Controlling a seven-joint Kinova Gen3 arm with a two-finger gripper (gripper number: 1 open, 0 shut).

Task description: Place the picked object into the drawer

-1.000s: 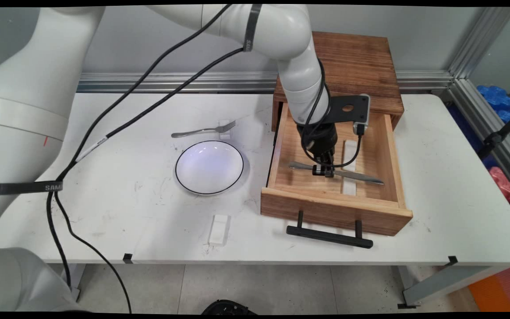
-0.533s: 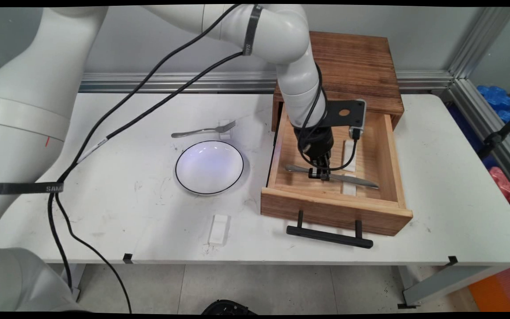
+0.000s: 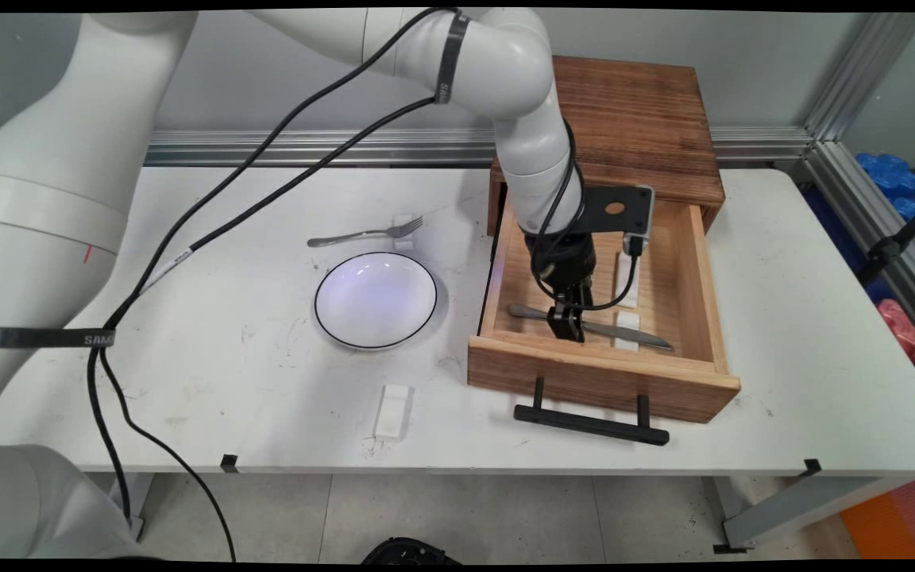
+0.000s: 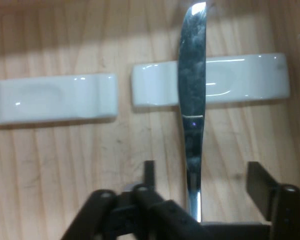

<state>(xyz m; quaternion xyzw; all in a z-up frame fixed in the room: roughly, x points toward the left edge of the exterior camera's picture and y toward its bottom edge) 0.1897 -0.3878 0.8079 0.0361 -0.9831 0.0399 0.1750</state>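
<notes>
A silver table knife point(image 3: 640, 338) lies crosswise near the front of the open wooden drawer point(image 3: 600, 372). My gripper point(image 3: 567, 327) is down inside the drawer, straddling the knife's handle. In the hand view the knife point(image 4: 192, 75) runs up between the fingers point(image 4: 260, 184), which stand apart with a gap on each side, so my gripper point(image 4: 203, 174) is open. The blade crosses one white rest point(image 4: 240, 80). A second white rest point(image 4: 50, 100) lies in line with it. In the main view the nearer rest point(image 3: 626, 330) sits under the blade.
The drawer juts from a dark wooden cabinet point(image 3: 632, 111), with a black handle point(image 3: 591, 423) at its front. A white black-rimmed plate point(image 3: 376, 300) sits left of the drawer. A fork point(image 3: 366, 233) lies beyond it. A small white block point(image 3: 392, 411) stands near the table's front edge.
The gripper and the knife have moved slightly toward the drawer's front together. The knife now lies on the white rest, with the fingers apart around it.
</notes>
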